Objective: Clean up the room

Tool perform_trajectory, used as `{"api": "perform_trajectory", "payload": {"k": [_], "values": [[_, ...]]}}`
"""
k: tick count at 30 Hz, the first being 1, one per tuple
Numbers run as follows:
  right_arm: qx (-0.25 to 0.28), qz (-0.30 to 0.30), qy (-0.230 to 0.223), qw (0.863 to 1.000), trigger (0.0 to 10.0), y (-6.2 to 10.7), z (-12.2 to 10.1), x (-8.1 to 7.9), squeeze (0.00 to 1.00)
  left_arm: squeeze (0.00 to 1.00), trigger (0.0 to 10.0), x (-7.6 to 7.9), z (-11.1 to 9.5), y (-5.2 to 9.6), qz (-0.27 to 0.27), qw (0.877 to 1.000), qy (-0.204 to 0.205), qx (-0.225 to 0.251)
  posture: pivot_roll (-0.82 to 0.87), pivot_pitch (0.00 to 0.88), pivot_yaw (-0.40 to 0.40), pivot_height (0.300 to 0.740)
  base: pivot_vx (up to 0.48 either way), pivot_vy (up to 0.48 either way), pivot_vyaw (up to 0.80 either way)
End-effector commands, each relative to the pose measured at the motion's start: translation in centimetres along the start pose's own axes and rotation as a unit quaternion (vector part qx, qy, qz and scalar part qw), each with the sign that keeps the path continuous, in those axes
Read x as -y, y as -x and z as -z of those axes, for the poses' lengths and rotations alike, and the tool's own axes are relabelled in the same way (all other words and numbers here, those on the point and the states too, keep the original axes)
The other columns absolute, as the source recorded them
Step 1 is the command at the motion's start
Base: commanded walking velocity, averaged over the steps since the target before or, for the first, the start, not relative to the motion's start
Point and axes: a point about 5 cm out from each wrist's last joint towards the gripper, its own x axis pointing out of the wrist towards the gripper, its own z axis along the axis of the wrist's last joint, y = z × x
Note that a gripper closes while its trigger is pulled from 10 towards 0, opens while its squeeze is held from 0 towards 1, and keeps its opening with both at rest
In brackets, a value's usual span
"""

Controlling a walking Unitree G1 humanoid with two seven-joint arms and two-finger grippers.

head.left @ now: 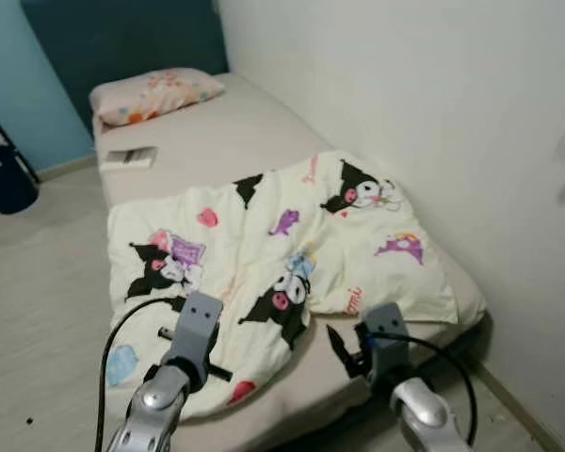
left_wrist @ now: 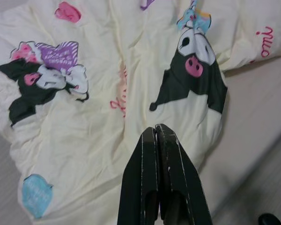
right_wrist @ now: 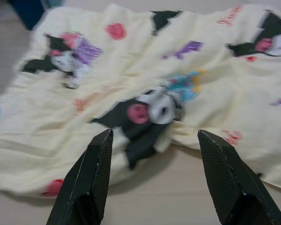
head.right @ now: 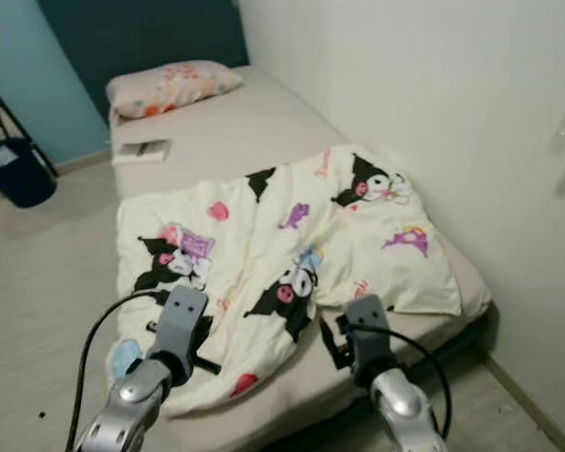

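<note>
Left claw (left_wrist: 158,133) shut, right claw (right_wrist: 154,140) spread, above blanket (head.left: 264,254)

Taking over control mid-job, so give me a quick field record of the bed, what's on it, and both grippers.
bed: mattress along the white wall
blanket: cream cartoon-print blanket, rumpled across the foot end
pillow: floral pillow at the head
book: book near the pillow
left gripper: shut, above the blanket
right gripper: open, facing the blanket edge
floor: dark bin

Cream cartoon-print blanket (head.left: 282,254) crumpled on bed (head.left: 217,141)
</note>
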Motion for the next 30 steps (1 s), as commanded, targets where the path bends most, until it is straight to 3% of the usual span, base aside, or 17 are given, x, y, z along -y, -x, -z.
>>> {"api": "perform_trajectory", "payload": {"k": [1, 7, 23, 26, 30], "values": [[-0.006, 0.009, -0.009, 1.000, 10.0, 0.47, 0.50, 0.24, 0.00, 0.00, 10.0, 0.04, 0.58, 0.17, 0.005, 1.000, -0.006, -0.016, -0.09, 0.155, 0.082, 0.740, 0.000, 0.000, 0.00], [-0.009, 0.007, -0.007, 1.000, 10.0, 0.51, 0.61, 0.25, 0.00, 0.00, 10.0, -0.03, 0.72, 0.05, -0.003, 1.000, -0.011, -0.028, -0.09, 0.155, 0.081, 0.740, 0.000, -0.112, 0.00], [-0.010, 0.004, -0.009, 1.000, 10.0, 0.49, 0.64, 0.18, 0.00, 0.00, 10.0, -0.48, 0.52, -0.13, -0.030, 0.999, 0.020, -0.033, -0.09, 0.160, 0.078, 0.740, 0.000, -0.478, 0.00], [-0.009, 0.003, -0.010, 1.000, 10.0, 0.43, 0.58, 0.17, 0.00, 0.00, 10.0, -0.67, 0.79, -0.03, -0.037, 0.997, 0.048, -0.045, -0.09, 0.163, 0.072, 0.740, 0.000, 0.480, 0.00], [-0.008, 0.000, -0.010, 1.000, 10.0, 0.28, 0.49, 0.11, 0.00, 0.00, 10.0, -0.81, 0.87, 0.18, -0.036, 0.997, 0.044, -0.044, -0.09, 0.163, 0.072, 0.740, 0.000, 0.480, 0.00]]}}
